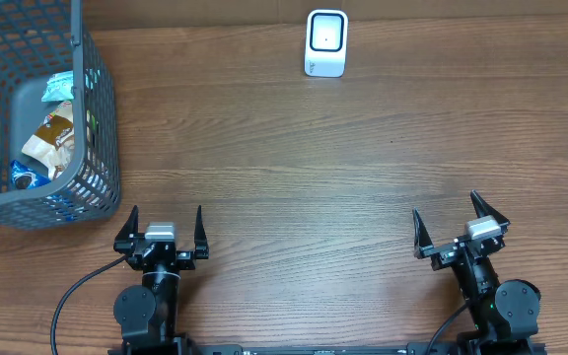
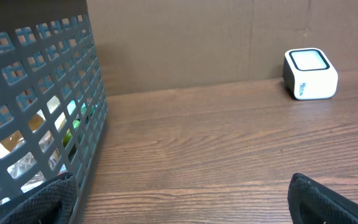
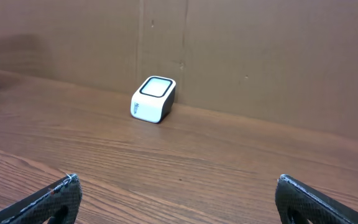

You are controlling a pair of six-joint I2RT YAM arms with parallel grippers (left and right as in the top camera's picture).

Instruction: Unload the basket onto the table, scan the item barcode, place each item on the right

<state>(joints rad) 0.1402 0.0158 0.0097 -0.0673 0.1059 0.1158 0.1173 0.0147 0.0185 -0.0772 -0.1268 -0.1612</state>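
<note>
A white barcode scanner (image 1: 325,42) with a dark window stands at the far edge of the table; it also shows as the scanner (image 2: 310,74) in the left wrist view and the scanner (image 3: 153,99) in the right wrist view. Several packaged items (image 1: 49,133) lie inside the grey mesh basket (image 1: 95,118) at the far left. My left gripper (image 1: 166,226) is open and empty at the near edge, just right of the basket. At the near right, my right gripper (image 1: 459,222) also stands open with nothing between its fingers.
The basket wall (image 2: 39,106) fills the left of the left wrist view, close to the left fingertip (image 2: 45,199). A brown cardboard wall (image 3: 260,56) runs behind the scanner. Bare wooden tabletop (image 1: 304,187) lies between the grippers and the scanner.
</note>
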